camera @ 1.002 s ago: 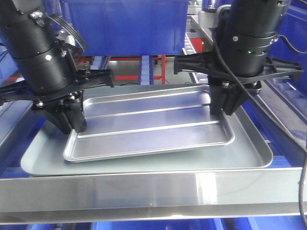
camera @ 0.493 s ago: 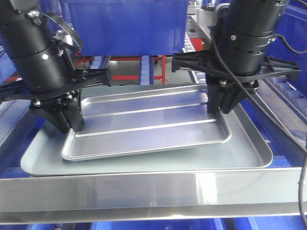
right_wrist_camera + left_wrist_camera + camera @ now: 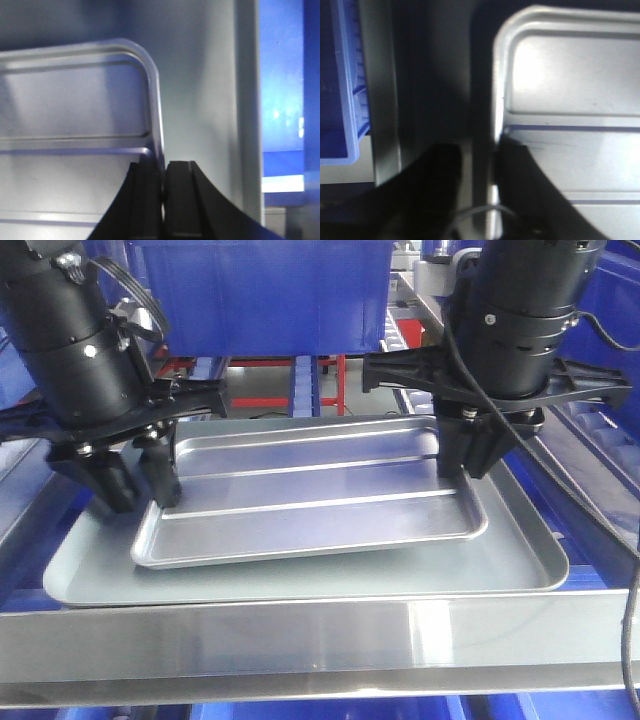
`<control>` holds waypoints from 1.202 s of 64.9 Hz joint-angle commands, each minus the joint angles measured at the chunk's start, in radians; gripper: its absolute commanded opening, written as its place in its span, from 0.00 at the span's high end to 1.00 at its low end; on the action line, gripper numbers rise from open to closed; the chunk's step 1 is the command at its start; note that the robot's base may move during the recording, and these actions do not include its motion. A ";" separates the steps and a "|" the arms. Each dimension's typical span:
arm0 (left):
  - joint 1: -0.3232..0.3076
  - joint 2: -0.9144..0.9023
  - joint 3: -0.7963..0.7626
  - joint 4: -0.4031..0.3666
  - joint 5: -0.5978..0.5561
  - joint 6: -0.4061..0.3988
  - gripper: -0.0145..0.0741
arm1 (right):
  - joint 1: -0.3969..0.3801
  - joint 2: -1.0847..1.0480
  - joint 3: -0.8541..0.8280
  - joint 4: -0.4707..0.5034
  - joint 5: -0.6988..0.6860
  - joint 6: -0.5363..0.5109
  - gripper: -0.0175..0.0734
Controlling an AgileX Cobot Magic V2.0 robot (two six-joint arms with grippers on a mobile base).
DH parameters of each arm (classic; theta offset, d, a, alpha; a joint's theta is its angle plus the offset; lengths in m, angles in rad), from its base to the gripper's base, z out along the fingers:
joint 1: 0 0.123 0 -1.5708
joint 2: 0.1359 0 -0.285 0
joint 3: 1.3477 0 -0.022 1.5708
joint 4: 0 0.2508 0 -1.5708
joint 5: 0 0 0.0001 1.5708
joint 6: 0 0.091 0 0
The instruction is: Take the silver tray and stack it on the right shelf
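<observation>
Silver tray lies inside grey tray, long axis left to right. Right gripper is clamped on the silver tray's right rim, a pinch only its wrist view resolves. Left gripper straddles the left rim, fingers parted. No legible writing.

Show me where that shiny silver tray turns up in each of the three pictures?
Front view: silver tray in the middle, lying in the grey tray.
Left wrist view: right side.
Right wrist view: left side.
Shared landmark: its raised ridges.
</observation>
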 commanded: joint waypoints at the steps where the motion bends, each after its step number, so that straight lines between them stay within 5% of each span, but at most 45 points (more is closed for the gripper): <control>1: 0.015 -0.041 -0.044 0.041 0.046 0.005 0.49 | -0.017 -0.045 -0.030 -0.069 0.023 0.000 0.74; 8: 0.015 -0.041 -0.055 0.041 0.070 0.005 0.48 | -0.017 -0.045 -0.030 -0.069 0.022 0.000 0.70; 21: 0.015 -0.041 -0.063 0.041 0.091 0.005 0.48 | -0.017 -0.045 -0.030 -0.069 0.027 0.000 0.20; 27: 0.015 -0.041 -0.066 0.041 0.094 0.005 0.48 | -0.017 -0.045 -0.030 -0.069 0.033 0.000 0.14; 43: 0.015 -0.041 -0.091 0.041 0.110 0.005 0.50 | -0.017 -0.055 -0.032 -0.069 0.040 0.000 0.27; 46: 0.015 -0.043 -0.106 0.039 0.126 0.005 0.59 | -0.017 -0.059 -0.040 -0.067 0.053 0.000 0.36; 53: 0.015 -0.052 -0.146 0.039 0.163 0.005 0.91 | -0.017 -0.073 -0.067 -0.064 0.109 0.000 0.78; 55: 0.015 -0.054 -0.156 0.039 0.171 0.005 0.97 | -0.017 -0.074 -0.073 -0.064 0.114 0.001 0.73; 61: 0.015 -0.054 -0.169 0.039 0.166 0.005 0.92 | -0.017 -0.074 -0.080 -0.064 0.105 0.001 0.66; 73: 0.018 -0.052 -0.169 0.065 0.161 0.005 0.93 | -0.017 -0.073 -0.100 -0.064 0.084 0.000 0.67; 78: 0.018 -0.061 -0.167 0.067 0.178 0.005 0.93 | -0.015 -0.078 -0.112 -0.063 0.074 -0.030 0.75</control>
